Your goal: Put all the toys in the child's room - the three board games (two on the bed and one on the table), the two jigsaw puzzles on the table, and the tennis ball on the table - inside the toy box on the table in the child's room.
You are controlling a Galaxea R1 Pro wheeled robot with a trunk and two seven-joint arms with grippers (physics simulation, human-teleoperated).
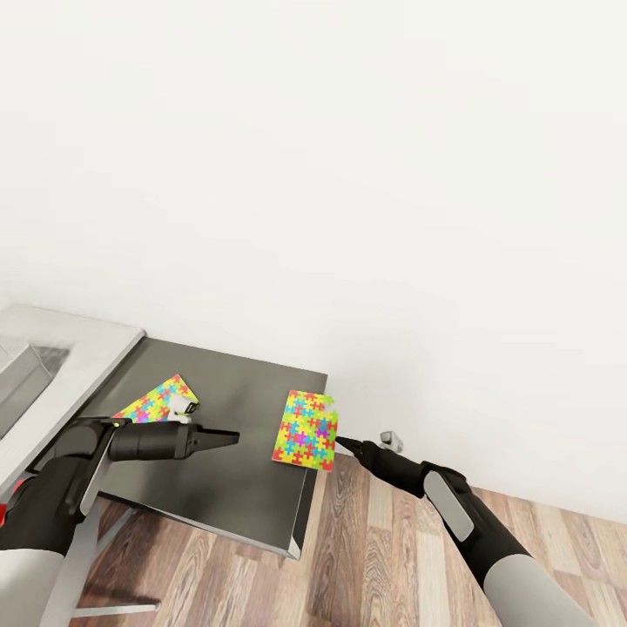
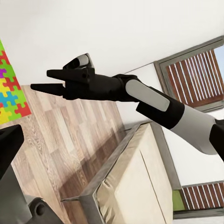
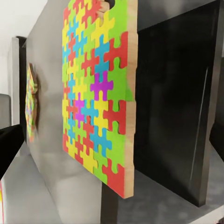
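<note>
Two bright jigsaw puzzles lie on a low dark grey cabinet (image 1: pixel 235 488). One jigsaw puzzle (image 1: pixel 306 428) (image 3: pixel 93 93) sits at the cabinet's right edge, its corner past the rim. My right gripper (image 1: pixel 341 442) (image 2: pixel 39 80) is open, its tips just short of that puzzle's right edge and holding nothing. The other puzzle (image 1: pixel 155 401) lies at the cabinet's left. My left gripper (image 1: pixel 228 438) hovers open over the cabinet between the two. The pale table (image 1: pixel 83 348) adjoins on the left and carries a grey toy box edge (image 1: pixel 19 373). Board games and tennis ball are out of view.
A white wall stands close behind the cabinet. Wooden floor (image 1: pixel 383 557) lies to the right and in front. The left wrist view catches the bed (image 2: pixel 135 186) with its beige mattress, and shuttered windows (image 2: pixel 196 74) beyond.
</note>
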